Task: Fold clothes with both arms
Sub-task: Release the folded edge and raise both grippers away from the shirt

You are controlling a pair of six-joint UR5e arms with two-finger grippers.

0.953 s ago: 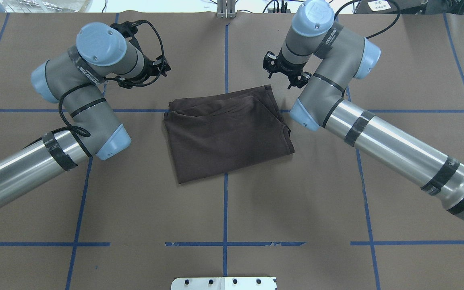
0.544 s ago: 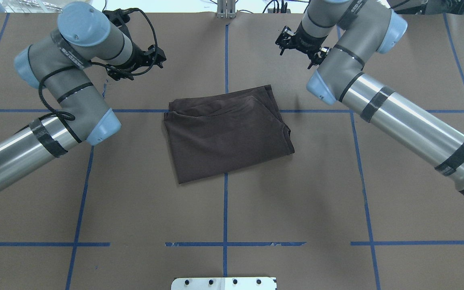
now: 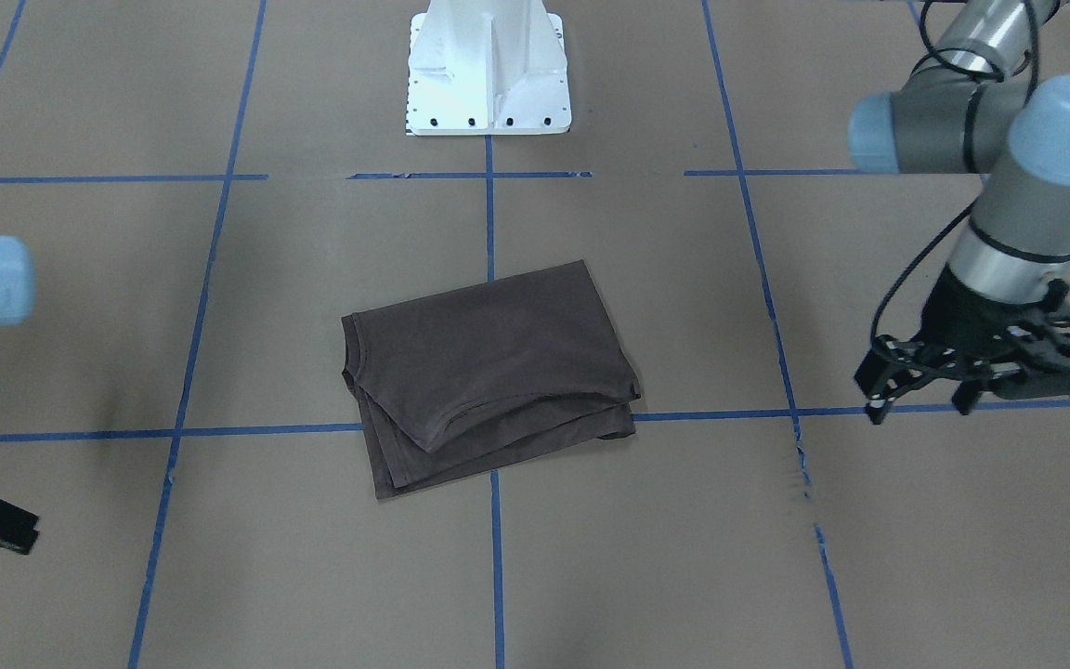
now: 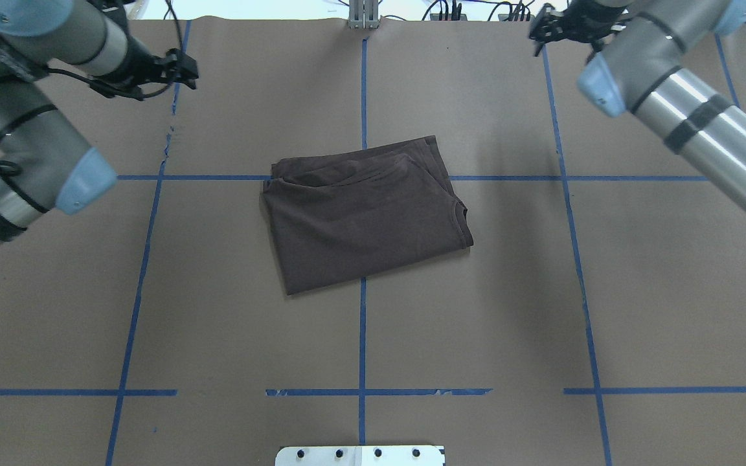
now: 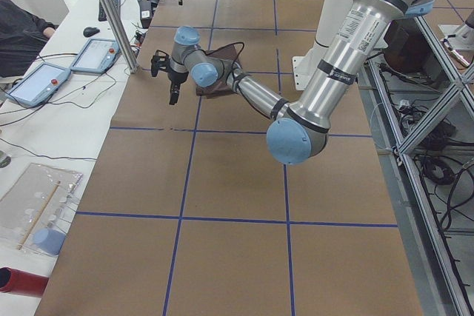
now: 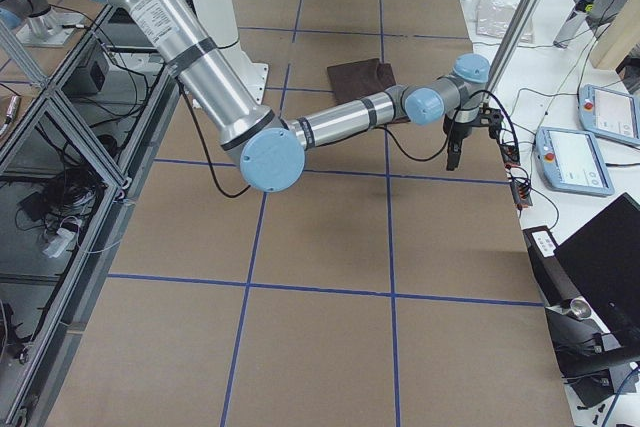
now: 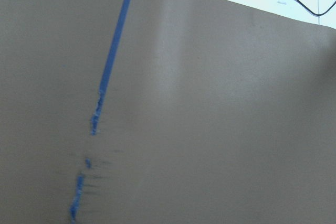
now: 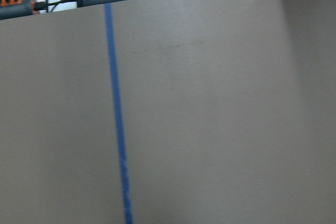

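Observation:
The dark brown T-shirt lies folded into a rough rectangle at the table's middle, also seen in the front-facing view. Its collar, lettering and tags are hidden. My left gripper hangs open and empty above the far left of the table, well clear of the shirt; it also shows in the front-facing view. My right gripper is open and empty at the far right edge, also well clear of the shirt. Both wrist views show bare brown paper and blue tape, with cables past the table's edge.
The white pedestal base stands at the near edge. Brown paper with a blue tape grid covers the table; the tape is torn at one spot. Tablets and a metal post stand past the far edge.
Both arms have swung outward and toward the far edge, away from the shirt. The folded shirt has not moved.

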